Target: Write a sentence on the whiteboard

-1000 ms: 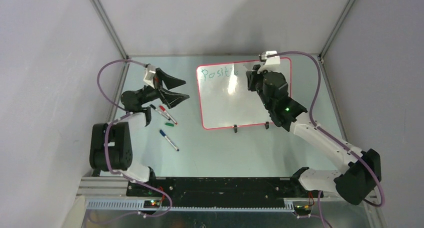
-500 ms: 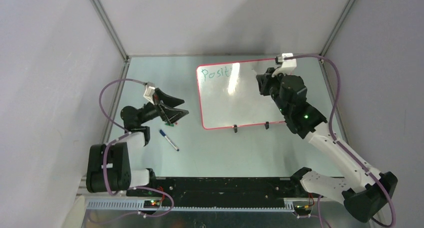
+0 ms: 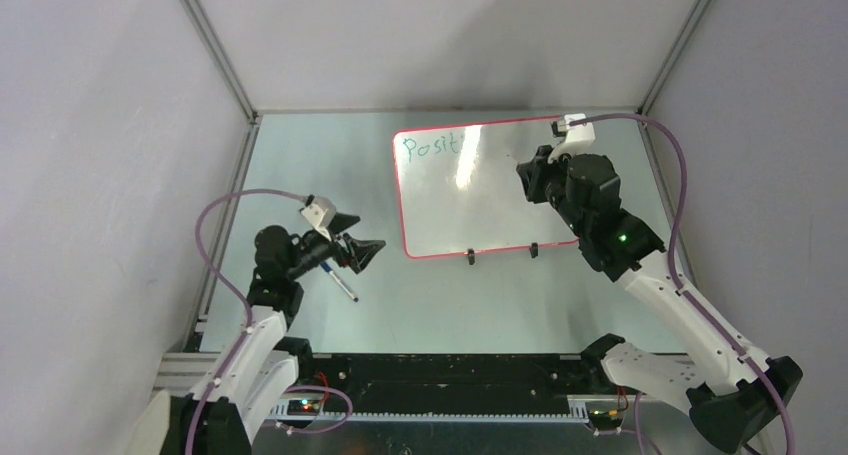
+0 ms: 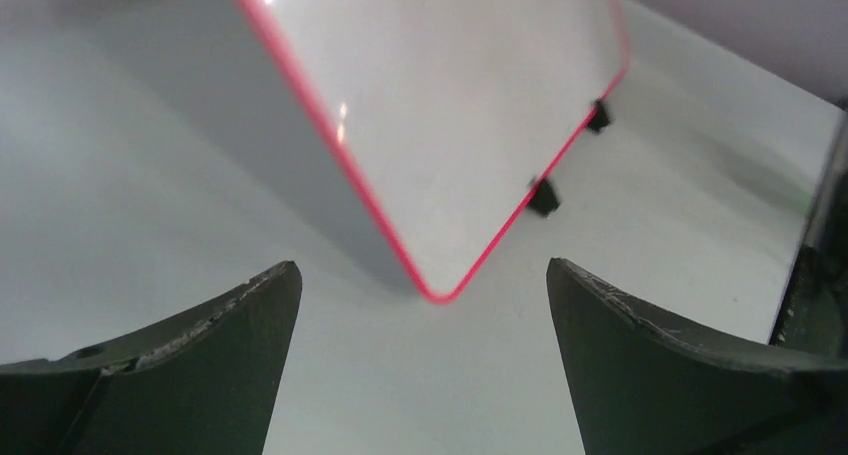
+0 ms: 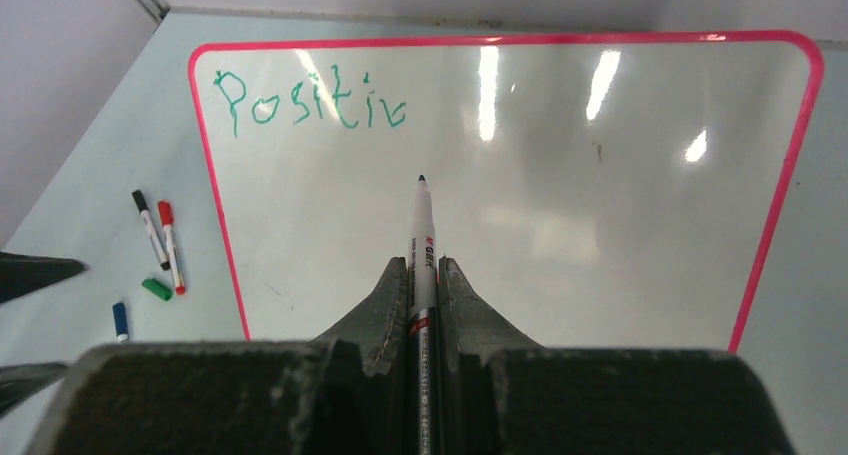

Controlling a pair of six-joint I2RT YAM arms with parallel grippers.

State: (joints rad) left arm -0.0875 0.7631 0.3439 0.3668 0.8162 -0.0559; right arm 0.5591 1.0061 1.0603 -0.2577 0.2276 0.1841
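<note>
Writing step in hand: the sentence [image 5: 310,105] is part-written, only green "Positiv" being legible at the top left of the whiteboard [image 5: 600,225], which is set on the far worktop [image 3: 330,165]. The right tool [image 5: 421,267] is clenched on a marker [image 5: 420,215], its tip aimed below the letters. The left tool [image 4: 422,267] is spread wide, with nothing held. It is judged that the tip must next be brought just right of the last letter and pressed lightly

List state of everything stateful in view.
Glossy white red-rimmed whiteboard: mostly blank.
Thin green handwritten sentence: unfinished, reads "Positiv".
White-barrelled marker pen: uncapped, gripped.
Right pincer: shut on white-barrelled marker pen.
Left pincer: open, empty.
Small green cap: off, lying loose.
Black-capped marker: lying loose.
Red-capped marker: lying loose.
</note>
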